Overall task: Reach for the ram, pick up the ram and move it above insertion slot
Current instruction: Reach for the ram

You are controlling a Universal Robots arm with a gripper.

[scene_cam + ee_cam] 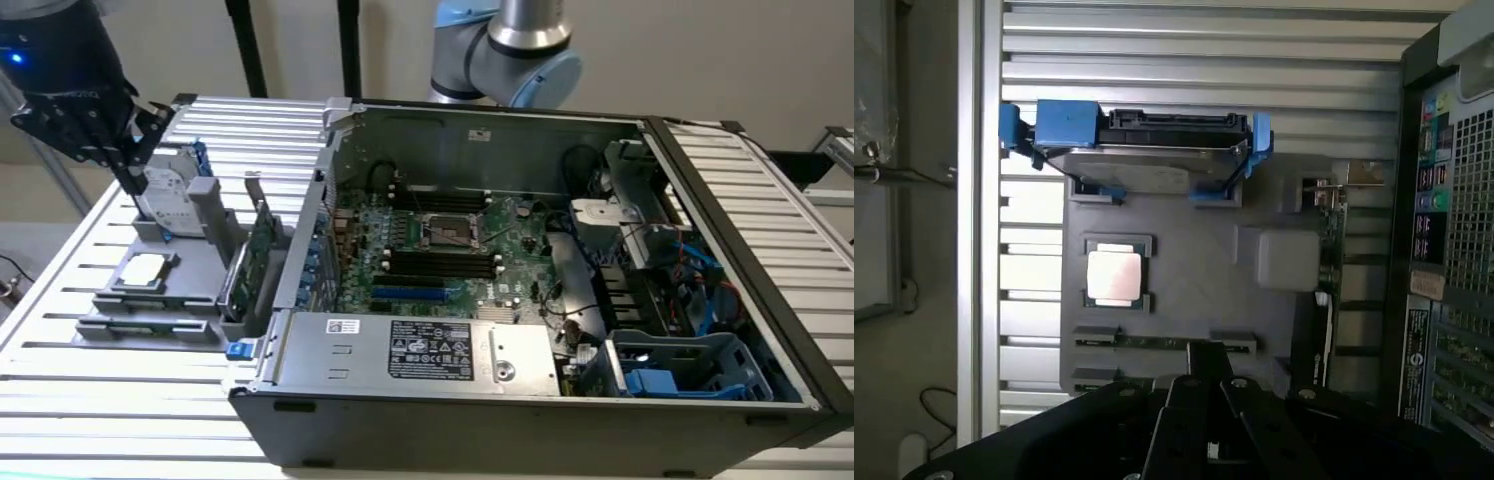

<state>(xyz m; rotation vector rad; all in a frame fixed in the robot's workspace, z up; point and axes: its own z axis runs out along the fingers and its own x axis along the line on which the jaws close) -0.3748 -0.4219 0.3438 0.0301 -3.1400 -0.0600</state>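
The ram [1154,343] is a thin dark-green stick lying edge-up across a slotted row of the grey parts holder [1184,270], just past my fingertips in the wrist view. My black gripper [134,180] hangs at the exterior view's left, above the front of the holder [200,290] near the ram. Its fingers [1194,400] meet at the tips with nothing between them. Inside the open computer case, the black memory slots [441,262] lie beside the processor socket [447,232].
A silver hard drive with blue rails [1144,150], a processor chip [1116,275] and a green expansion card with a metal bracket [260,255] share the holder. The case wall [320,200] rises between holder and motherboard. A second arm [514,55] stands behind the case.
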